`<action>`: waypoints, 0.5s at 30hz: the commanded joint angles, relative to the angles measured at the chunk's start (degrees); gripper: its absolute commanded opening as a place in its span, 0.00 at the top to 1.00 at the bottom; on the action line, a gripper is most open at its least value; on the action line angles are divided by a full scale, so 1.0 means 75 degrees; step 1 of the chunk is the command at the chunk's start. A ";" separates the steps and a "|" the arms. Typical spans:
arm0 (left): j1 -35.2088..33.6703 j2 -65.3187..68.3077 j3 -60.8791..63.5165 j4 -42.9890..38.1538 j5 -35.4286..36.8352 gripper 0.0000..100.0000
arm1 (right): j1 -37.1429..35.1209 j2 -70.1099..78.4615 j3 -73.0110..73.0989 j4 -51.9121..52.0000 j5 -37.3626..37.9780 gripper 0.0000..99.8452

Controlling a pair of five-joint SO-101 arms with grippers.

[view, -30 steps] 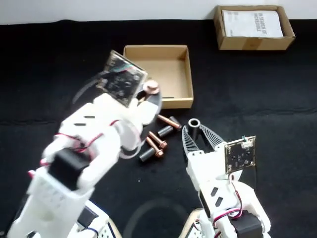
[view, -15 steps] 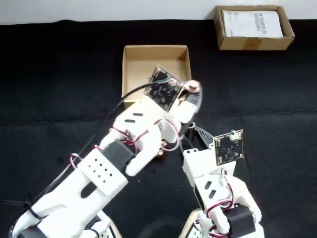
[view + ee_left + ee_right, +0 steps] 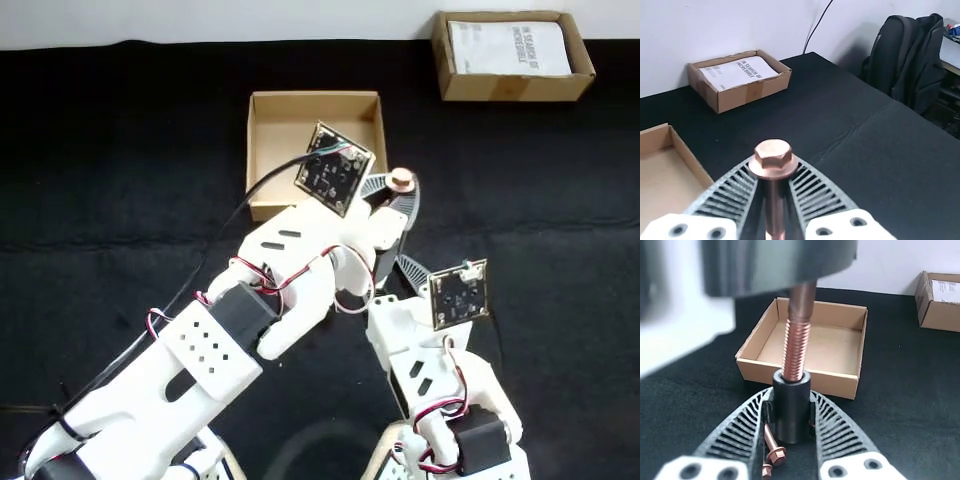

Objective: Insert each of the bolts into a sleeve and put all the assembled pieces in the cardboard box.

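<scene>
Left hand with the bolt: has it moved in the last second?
Yes. In the high view the left hand and its bolt shifted right, from over the cardboard box to just past its right wall.

White wall [image 3: 700, 25] behind black-clothed table [image 3: 875, 140], dark backpack [image 3: 910, 55] just beyond.

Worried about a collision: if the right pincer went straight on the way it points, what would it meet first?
Most likely the near wall of the open brown cardboard box straight ahead, though depth is unclear.
</scene>
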State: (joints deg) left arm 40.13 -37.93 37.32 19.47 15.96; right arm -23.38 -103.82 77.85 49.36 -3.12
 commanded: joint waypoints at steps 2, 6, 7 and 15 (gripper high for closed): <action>0.0088 -0.0041 -0.0006 0.0105 0.0047 0.99 | -0.0029 0.0018 -0.0064 -0.0193 -0.0059 0.99; 0.0076 -0.0041 0.0533 0.0094 0.0047 0.99 | -0.0029 0.0018 -0.0111 -0.0182 -0.0059 0.99; 0.0076 -0.0041 0.0662 0.0023 0.0047 0.99 | -0.0029 0.0018 -0.0111 -0.0182 -0.0059 0.99; -0.0358 -0.0041 0.1143 -0.1043 0.0047 0.99 | -0.0029 0.0018 -0.0111 -0.0170 -0.0023 0.99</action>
State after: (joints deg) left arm 38.99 -37.93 46.37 13.76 16.22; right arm -23.21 -103.82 77.85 49.36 -3.12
